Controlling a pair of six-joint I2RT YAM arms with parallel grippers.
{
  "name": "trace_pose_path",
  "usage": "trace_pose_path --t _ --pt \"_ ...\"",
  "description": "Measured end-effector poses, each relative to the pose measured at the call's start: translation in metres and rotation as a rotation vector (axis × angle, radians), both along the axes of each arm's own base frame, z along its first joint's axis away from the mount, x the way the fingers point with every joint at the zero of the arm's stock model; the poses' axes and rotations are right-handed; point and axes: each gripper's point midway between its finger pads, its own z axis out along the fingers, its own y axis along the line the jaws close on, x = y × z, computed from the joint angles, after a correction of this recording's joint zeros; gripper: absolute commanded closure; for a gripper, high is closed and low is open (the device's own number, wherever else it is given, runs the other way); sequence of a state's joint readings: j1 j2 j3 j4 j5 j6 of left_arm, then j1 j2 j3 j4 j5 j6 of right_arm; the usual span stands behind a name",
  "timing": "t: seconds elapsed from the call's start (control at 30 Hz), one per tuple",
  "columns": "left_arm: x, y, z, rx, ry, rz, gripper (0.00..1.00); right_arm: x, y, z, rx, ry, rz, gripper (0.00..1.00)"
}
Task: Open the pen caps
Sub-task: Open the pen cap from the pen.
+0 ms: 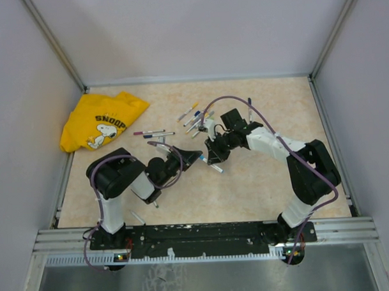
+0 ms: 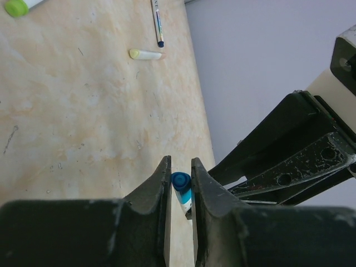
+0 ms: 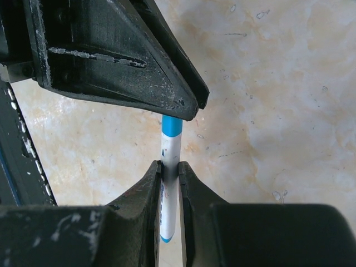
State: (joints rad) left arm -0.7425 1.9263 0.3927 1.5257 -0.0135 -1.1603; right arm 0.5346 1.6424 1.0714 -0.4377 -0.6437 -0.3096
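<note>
**Top view.** A yellow shirt [image 1: 101,123] lies at the far left corner of the worktop [image 1: 260,188]. Loose pens [image 1: 195,118] are scattered near the back centre. The two arms meet tip to tip at mid-worktop, but the grip is too small to read here.

**Left wrist view.** The left pincer [image 2: 181,167] stands at a narrow gap. Both fingers touch the blue pen cap [image 2: 181,181], seen end-on. Beyond it, well apart, lie a green cap [image 2: 16,6] and a yellow-tipped piece [image 2: 146,54].

**Right wrist view.** The right pincer [image 3: 169,172] is clenched on the white pen barrel [image 3: 171,153]. The capped end of the barrel shows plainly at the left pincer's tip.

**Room for moving.** Open worktop lies in front of and to the right of both pincers. The right wall [image 1: 372,114] stands well apart from them.
</note>
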Motion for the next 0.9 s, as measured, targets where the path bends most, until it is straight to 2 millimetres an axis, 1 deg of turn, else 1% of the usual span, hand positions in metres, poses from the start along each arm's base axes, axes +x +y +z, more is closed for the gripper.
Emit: trace_pose_path --t 0.1,0.23,0.33,0.4,0.7,0.8,0.9 --pt "-0.001 -0.001 -0.003 -0.005 0.017 -0.005 1.0 -0.001 -0.001 -0.001 -0.009 0.003 -0.003 1.0" --pt "-0.003 -0.002 -0.003 -0.007 0.019 -0.015 1.0 -0.003 -0.002 -0.003 -0.013 0.01 -0.002 0.71" --pt "-0.005 -0.003 -0.004 -0.001 0.015 -0.028 1.0 -0.003 -0.001 -0.002 -0.007 0.011 -0.002 0.63" --pt "-0.006 -0.004 -0.003 0.005 0.007 -0.034 1.0 -0.003 0.001 -0.001 0.0 0.007 0.003 0.61" --pt "-0.01 0.002 0.005 0.024 -0.035 -0.03 1.0 -0.006 0.004 -0.001 0.001 0.011 0.016 0.61" --pt "-0.011 0.005 0.009 0.03 -0.051 -0.021 1.0 -0.01 0.007 -0.006 -0.005 0.022 0.034 0.62" --pt "-0.012 0.009 0.013 0.03 -0.064 -0.008 1.0 -0.017 0.009 -0.017 -0.025 0.051 0.051 0.64"
